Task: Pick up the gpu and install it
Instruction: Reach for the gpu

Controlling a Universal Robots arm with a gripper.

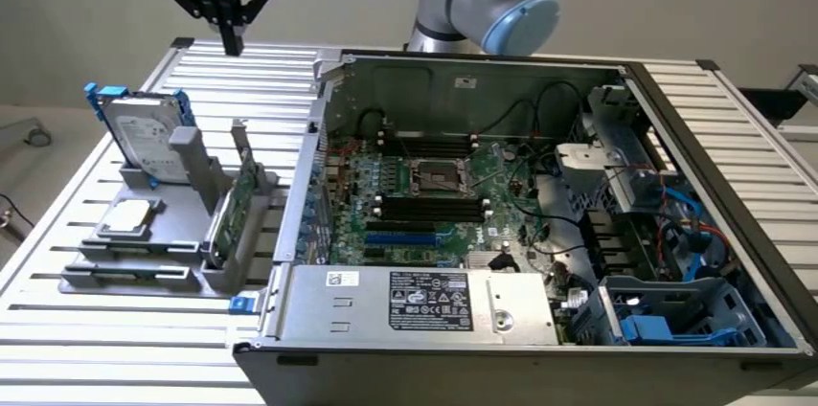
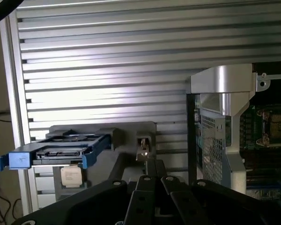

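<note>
The gpu (image 1: 230, 222) stands on edge in a grey holder (image 1: 153, 258) on the table, at the exterior view's left of the open computer case (image 1: 316, 128). Its green circuit board faces the case and its silver bracket points up. My gripper (image 1: 232, 44) hangs high above the table, well behind the holder, with its fingers closed together and nothing between them. In the wrist view the gripper (image 2: 151, 177) looks down toward the holder, where the gpu (image 2: 144, 143) shows end-on. The motherboard (image 1: 428, 191) lies bare inside the case, with blue slots near its front edge.
A silver hard drive (image 1: 138, 133) in a blue frame stands in the same holder, and a small processor chip (image 1: 128, 217) lies flat on it. The hard drive (image 2: 51, 153) and chip (image 2: 71, 176) also appear in the wrist view. The table top is ribbed aluminium (image 1: 77, 339). Cables and a drive cage (image 1: 639, 176) crowd the case's right side.
</note>
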